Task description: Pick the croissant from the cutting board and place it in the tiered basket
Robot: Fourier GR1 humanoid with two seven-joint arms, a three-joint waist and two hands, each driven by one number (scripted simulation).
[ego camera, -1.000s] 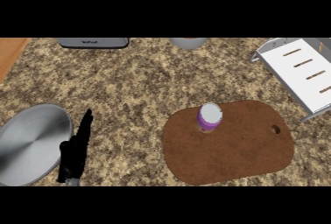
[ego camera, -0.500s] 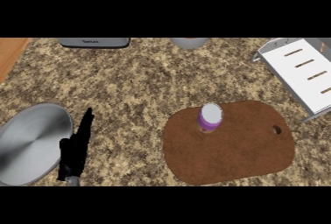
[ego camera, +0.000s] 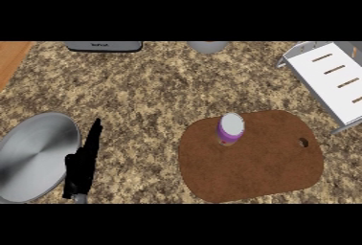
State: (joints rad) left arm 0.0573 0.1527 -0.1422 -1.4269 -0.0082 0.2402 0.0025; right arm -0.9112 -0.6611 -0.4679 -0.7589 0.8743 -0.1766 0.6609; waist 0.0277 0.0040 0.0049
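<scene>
A brown cutting board [ego camera: 262, 167] lies on the counter at the right of the middle. On its upper left part stands a small purple and white cup-like object [ego camera: 231, 128]; no croissant shape shows. The white tiered basket [ego camera: 332, 81] is at the upper right, partly cut off by the edge. My left hand [ego camera: 83, 162] rises from the lower left with straight fingers pointing up, beside the metal plate and holding nothing. My right hand does not show.
A round grey metal plate [ego camera: 28, 158] lies at the far left. A grey appliance [ego camera: 104, 46] and a grey bowl or cup [ego camera: 208, 46] sit at the back edge. A wooden strip [ego camera: 10, 57] borders the counter at the upper left.
</scene>
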